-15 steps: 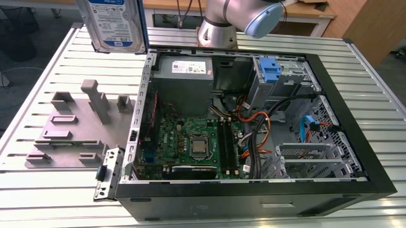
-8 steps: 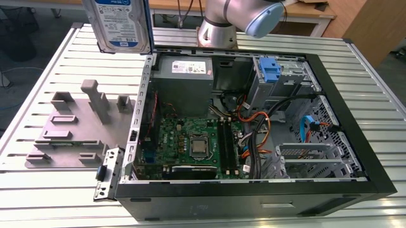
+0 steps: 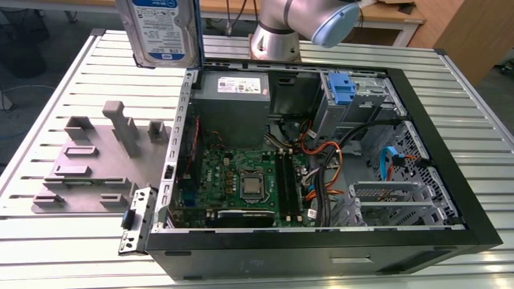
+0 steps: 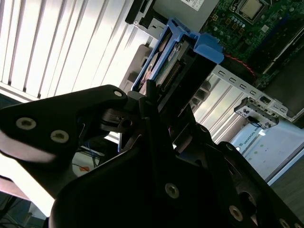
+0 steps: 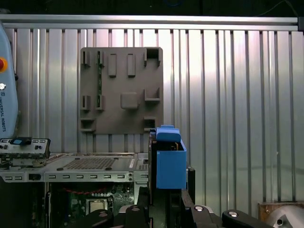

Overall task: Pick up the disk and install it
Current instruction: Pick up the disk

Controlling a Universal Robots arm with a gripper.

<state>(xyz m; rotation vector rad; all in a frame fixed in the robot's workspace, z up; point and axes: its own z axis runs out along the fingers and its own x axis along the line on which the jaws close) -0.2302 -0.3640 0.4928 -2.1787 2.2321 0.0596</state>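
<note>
- In the exterior view we see a table (image 3: 72, 96) of pale ribbed metal slats, with wooden furniture (image 3: 458, 30) behind it.
- An open computer case (image 3: 321, 247) lies on the table. Inside it are a motherboard (image 3: 241, 180), a grey power supply (image 3: 233, 90) and a blue bracket (image 3: 341, 90).
- A grey fixture plate (image 3: 88, 174) with raised blocks rests on the slats at the exterior view's left of the case. The arm (image 3: 281, 27) rises at the far edge.
- The disk (image 3: 161, 30) hangs lifted clear of the table, upright. It is towards the exterior view's left of the arm, its blue-and-white label faces us, and a blue rail runs down its side.
- In the second wrist view the black gripper (image 4: 156, 102) is clamped on the disk (image 4: 175, 61). We see its silver body edge-on between blue rails, tilted over the slats and the rim of the case.
- In the first wrist view the disk (image 5: 170, 166) stands upright in the gripper (image 5: 166, 209), blue rail towards us. It is beside the case (image 5: 90, 164) and in front of the fixture plate (image 5: 121, 90) and the table (image 5: 228, 95).
</note>
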